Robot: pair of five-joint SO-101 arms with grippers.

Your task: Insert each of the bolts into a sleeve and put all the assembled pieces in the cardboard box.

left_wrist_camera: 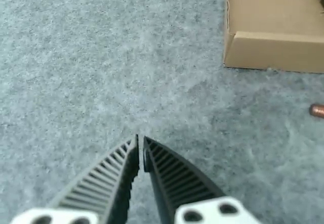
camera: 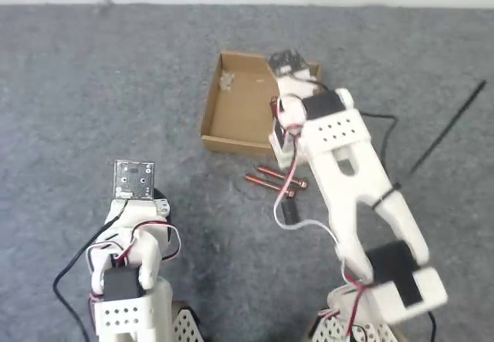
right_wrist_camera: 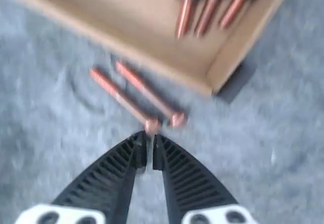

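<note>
Three copper bolts in black sleeves [right_wrist_camera: 207,6] lie in the brown cardboard box [right_wrist_camera: 126,11]. Two bare copper bolts [right_wrist_camera: 147,91] lie on the grey desk [camera: 116,87] just near of it, not yet sleeved or boxed. Right gripper [right_wrist_camera: 147,150]: jaws together, empty, at a bolt head. Left gripper [left_wrist_camera: 140,150]: jaws together, near left.

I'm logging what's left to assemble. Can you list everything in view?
cardboard box: 1, brown, on the carpet by the right arm
sleeved bolts: 3, copper with dark sleeves, side by side inside the box
loose bolts: 2, copper, on the carpet just outside the box
right arm's cable: 1, black, attached to the arm
carpet: 1, grey, covers the table
left arm: 1, white, pulled back
left fingers: black, shut, over bare carpet
right arm: 1, white, stretched to the box
right fingers: black, shut, tips by a loose bolt's head
</note>
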